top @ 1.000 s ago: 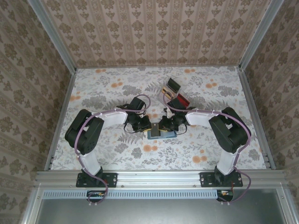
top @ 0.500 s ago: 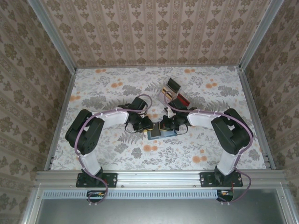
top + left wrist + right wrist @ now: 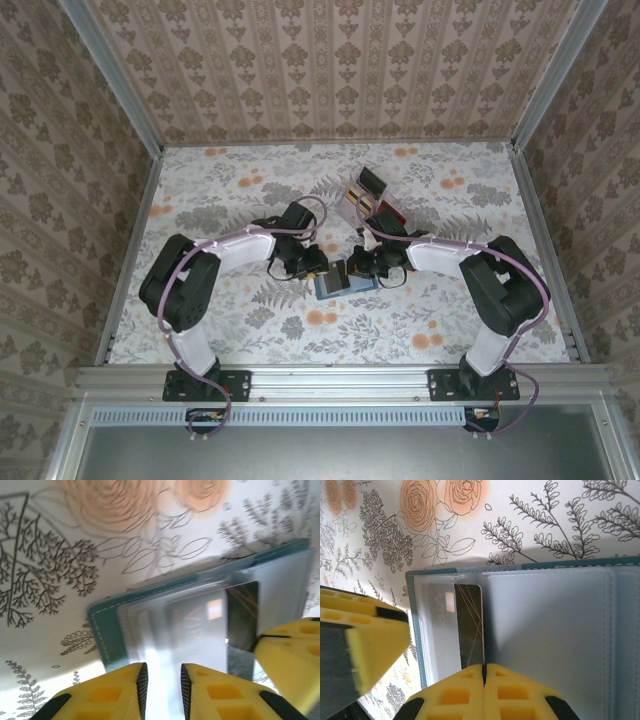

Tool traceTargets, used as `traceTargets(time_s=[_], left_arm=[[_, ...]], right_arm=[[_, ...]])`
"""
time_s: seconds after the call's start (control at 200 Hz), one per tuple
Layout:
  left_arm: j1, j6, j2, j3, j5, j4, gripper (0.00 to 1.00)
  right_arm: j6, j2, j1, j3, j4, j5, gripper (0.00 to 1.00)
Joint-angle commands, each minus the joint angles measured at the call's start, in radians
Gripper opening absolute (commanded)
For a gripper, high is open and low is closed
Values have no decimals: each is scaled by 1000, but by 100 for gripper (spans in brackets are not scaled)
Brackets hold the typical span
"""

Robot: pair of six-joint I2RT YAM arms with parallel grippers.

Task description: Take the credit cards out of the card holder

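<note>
card holder [image 3: 345,283] open on bench [image 3: 250,190] between arms | left end effector [image 3: 161,680] slightly parted over its sleeve | right end effector [image 3: 484,672] closed at credit card [image 3: 470,625] edge, grip unclear | risk: holder drags along if unpinned

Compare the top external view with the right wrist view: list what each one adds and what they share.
Top external: left arm, right arm, and a clear tray beyond the card holder. Right wrist: a dark card with gold lines in the sleeve, the right gripper shut at its corner. Shared: the open teal card holder on the flowered table.
</note>
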Motion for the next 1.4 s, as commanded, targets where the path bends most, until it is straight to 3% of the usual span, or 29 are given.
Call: traceTargets(time_s=[0.0,0.25,0.52,1.135,1.395], left_arm=[[6,11,-51,29,-2,-28,24],[-20,-29,18,36,29,25,17],[-16,-19,40,-3,3,15,15],[-9,-23,55,-153,-29,60,14],[2,-7,54,-152,-27,57,14]], right_arm=[[0,15,-3,0,-26,19,5],[32,29,-4,-7,-1,-6,21],[16,50,-4,-2,-6,-30,26],[6,104,-2,10,73,-152,24],[16,94,-2,12,83,-164,15]])
